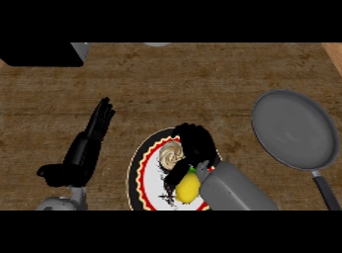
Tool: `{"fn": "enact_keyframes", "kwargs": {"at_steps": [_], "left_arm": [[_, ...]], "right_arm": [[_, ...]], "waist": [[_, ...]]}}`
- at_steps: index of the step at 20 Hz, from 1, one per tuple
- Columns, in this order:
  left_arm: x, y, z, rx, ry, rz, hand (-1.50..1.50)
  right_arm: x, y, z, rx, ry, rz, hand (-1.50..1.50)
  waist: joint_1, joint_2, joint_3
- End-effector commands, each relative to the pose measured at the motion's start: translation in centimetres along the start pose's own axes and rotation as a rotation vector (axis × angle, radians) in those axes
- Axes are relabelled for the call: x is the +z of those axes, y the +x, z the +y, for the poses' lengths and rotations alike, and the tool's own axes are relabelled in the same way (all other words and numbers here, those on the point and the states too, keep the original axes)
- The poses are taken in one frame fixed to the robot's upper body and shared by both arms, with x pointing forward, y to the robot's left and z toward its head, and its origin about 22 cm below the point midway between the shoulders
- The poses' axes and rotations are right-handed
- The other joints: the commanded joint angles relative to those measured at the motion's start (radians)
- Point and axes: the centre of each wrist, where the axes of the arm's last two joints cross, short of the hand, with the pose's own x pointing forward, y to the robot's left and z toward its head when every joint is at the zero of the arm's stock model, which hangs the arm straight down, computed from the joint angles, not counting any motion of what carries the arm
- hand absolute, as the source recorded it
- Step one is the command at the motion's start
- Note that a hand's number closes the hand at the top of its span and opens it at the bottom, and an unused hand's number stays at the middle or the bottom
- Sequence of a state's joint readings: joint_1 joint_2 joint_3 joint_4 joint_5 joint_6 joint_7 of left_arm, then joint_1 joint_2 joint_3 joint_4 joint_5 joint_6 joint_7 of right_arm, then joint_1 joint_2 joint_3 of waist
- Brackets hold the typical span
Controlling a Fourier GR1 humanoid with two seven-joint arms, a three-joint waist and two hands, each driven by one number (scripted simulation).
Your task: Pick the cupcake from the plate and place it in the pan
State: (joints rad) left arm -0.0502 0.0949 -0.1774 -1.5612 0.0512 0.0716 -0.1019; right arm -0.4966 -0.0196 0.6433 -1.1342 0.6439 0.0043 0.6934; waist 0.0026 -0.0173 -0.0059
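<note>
Brown textured counter (174, 84), wooden edges.

L hand (83, 148) open, fingers straight, pointing up, R hand (194, 143) lowered, fingers curled, R forearm angled in from bottom edge

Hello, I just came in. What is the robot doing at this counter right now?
The right robot hand is over a round white plate with a red and black rim, its fingers lying beside and partly over a cream-frosted cupcake. A yellow lemon also lies on that plate. The grey round frying pan with a dark handle sits to the right with nothing in it. The left robot hand rests open on the brown counter.
</note>
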Motion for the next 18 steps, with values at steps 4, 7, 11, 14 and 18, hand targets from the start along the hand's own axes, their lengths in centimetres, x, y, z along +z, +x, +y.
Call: {"fn": "enact_keyframes", "kwargs": {"at_steps": [4, 7, 11, 14, 18], "left_arm": [[-0.3, 0.7, 0.0, -0.003, 0.012, 0.004, 0.00], [0.2, -0.5, 0.5, 0.005, -0.004, 0.017, 0.00], [1.0, -0.1, -0.2, 0.013, 0.020, 0.004, 0.00], [1.0, 0.2, -1.1, -0.005, 0.020, -0.016, 0.00], [-0.1, -0.3, 0.1, -0.001, 0.032, 0.003, 0.00]], "right_arm": [[-0.5, -2.4, 1.9, 0.058, 0.022, -0.008, 1.50], [-0.9, -0.5, 1.3, 0.053, -0.069, -0.032, 1.50], [2.1, -0.2, -0.1, 0.044, -0.246, -0.039, 1.50], [2.1, 0.9, -0.8, 0.048, -0.397, -0.023, 1.50], [3.6, 2.8, -2.7, 0.041, -0.492, 0.079, 1.50]], "waist": [[0.001, 0.017, 0.006], [0.003, 0.018, 0.006], [-0.006, 0.014, 0.006], [-0.005, 0.014, 0.006], [-0.007, 0.015, 0.005]]}}
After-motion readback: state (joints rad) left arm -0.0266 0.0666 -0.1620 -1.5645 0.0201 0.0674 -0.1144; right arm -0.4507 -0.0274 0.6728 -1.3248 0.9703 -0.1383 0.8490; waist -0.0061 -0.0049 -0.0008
